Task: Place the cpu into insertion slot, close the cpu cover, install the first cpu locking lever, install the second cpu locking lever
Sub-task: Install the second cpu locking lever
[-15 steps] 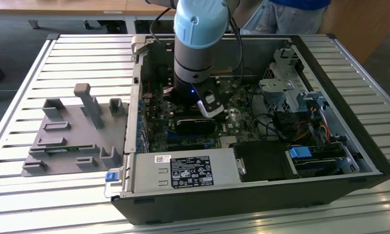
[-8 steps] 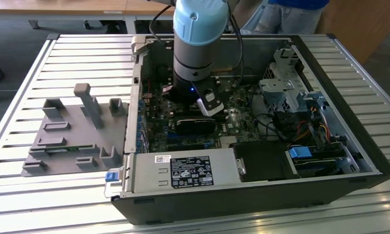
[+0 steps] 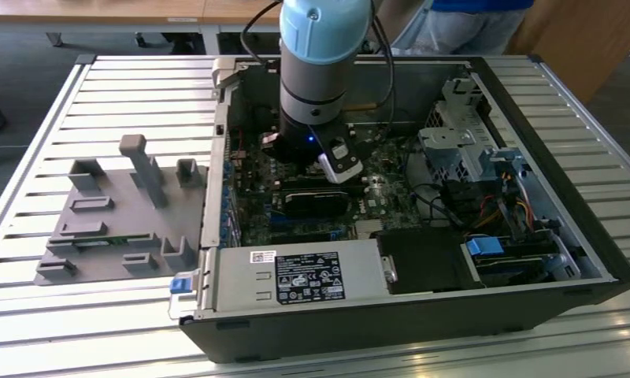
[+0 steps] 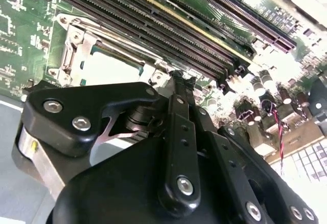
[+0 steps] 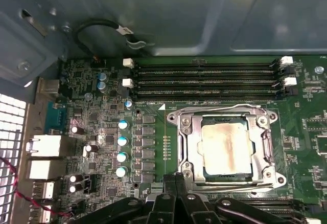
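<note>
white sticker (image 3: 309,276) on power supply, print too small to read

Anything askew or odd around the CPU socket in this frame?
Nothing looks misplaced. The cpu sits square in the insertion slot with the cpu cover down flat around it. Its metal face is smeared with a blotchy tan residue. The gripper, fingers together, is at the socket's edge.

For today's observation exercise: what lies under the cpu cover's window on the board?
The cpu, its pale face stained, shows through the closed cpu cover. The insertion slot beneath is hidden by both. The gripper sits at the cover's edge, fingers together.
</note>
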